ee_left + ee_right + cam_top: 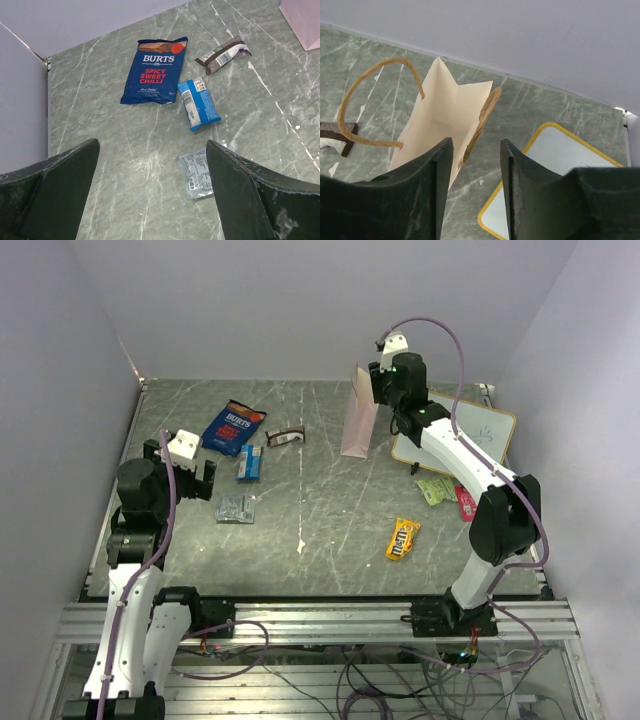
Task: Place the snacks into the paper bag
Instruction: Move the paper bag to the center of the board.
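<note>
The pale pinkish-beige paper bag (358,418) stands upright at the far side of the grey-green marbled table (330,540), right of centre. Its mouth is open and its thin twine handles (367,100) are splayed out. The right gripper (472,187) hangs just above the bag's near rim, jaws apart by a narrow gap. One handle runs down toward that gap, and whether a finger touches it is hard to say from this angle. Just right of the bag lies the white yellow-edged board (475,432), partly under the right arm.

All seven snacks are out on the table. Far left is the dark blue chip bag with red label (156,70), with the brown bar (222,54) to its right. The blue-white packet (198,104) lies just near of the chip bag, and the silver-grey packet (196,175) is nearer again. The left gripper (150,200) hovers over that left side with its jaws wide apart and nothing held. In its wrist view the silver-grey packet lies between the two fingers, beside the right one.

On the right, the yellow M&M's packet (403,538) lies alone toward the near edge. The light green packet (436,489) and the pink-red packet (466,503) sit close together, tucked beside the right arm.
</note>
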Available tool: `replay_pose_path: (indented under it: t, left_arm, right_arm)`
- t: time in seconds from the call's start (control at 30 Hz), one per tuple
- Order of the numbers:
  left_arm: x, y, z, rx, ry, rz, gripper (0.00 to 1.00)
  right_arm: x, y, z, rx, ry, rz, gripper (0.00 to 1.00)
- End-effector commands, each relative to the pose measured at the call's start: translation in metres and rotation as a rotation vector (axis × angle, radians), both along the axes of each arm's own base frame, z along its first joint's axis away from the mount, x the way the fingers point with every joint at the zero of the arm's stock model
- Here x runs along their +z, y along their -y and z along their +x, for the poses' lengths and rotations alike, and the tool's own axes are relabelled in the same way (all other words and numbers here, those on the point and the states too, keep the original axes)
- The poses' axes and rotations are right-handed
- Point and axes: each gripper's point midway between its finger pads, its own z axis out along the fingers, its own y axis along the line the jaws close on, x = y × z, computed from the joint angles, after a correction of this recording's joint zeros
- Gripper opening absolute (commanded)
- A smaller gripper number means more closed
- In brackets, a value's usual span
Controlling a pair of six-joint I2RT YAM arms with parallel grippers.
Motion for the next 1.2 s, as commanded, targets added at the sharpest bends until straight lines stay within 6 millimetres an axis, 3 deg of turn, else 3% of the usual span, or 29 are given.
replay_pose_path:
  t: [0.0,0.67,0.93,1.17]
  left_arm:
    - [0.001,0.004,-0.001,-0.033,0.010,0.002,0.99]
    - [-0.008,0.009,-0.001,-0.069,-0.006,0.002,0.99]
    - [-0.011,0.012,-0.001,-0.086,-0.011,-0.001,0.99]
    - [-0.012,0.013,0.000,-0.093,-0.016,-0.006,0.99]
  right_arm:
    - [0.011,-0.005,0.006,-0.010,0.021,0.035,0.40]
    - [0.032,-0.009,-0.007,0.015,0.046,0.113,0.10]
    - [0.044,-0.007,-0.030,0.032,0.058,0.163,0.00]
    - [0.041,-0.008,-0.060,0.073,0.049,0.247,0.00]
